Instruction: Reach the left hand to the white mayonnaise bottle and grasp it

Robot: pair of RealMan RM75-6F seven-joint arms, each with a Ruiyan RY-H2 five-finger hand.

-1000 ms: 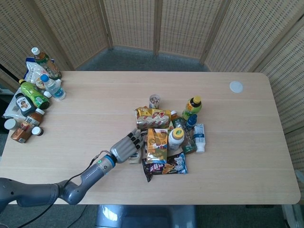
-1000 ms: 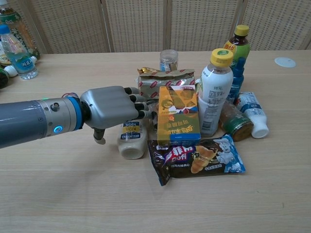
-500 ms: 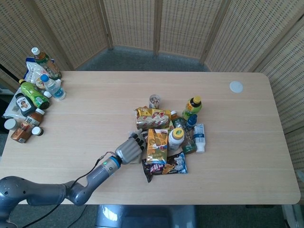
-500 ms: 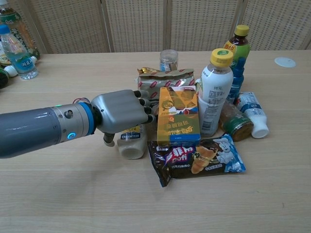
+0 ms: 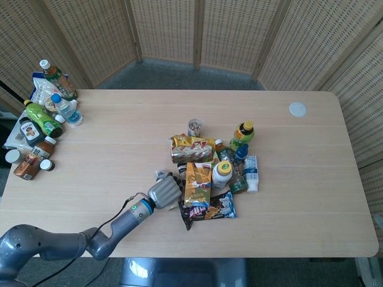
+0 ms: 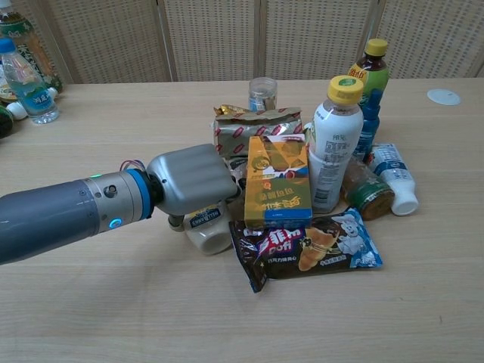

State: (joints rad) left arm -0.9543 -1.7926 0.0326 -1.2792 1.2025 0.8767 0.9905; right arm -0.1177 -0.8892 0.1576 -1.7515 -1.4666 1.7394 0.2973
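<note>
Grey hand [image 6: 190,180], blue wrist ring

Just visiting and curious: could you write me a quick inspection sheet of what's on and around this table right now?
Surface: pale wooden table, one white disc near the far right corner.
Job's things: white mayonnaise bottle, tilted under the left hand.
Clutter: orange snack box, dark snack packet, yellow-capped bottle; more bottles at the table's left edge.
Hands: left hand closed over the mayonnaise bottle; right hand nothing seen.
Cables: thin wires along the left forearm.
Surroundings: woven screens.
</note>
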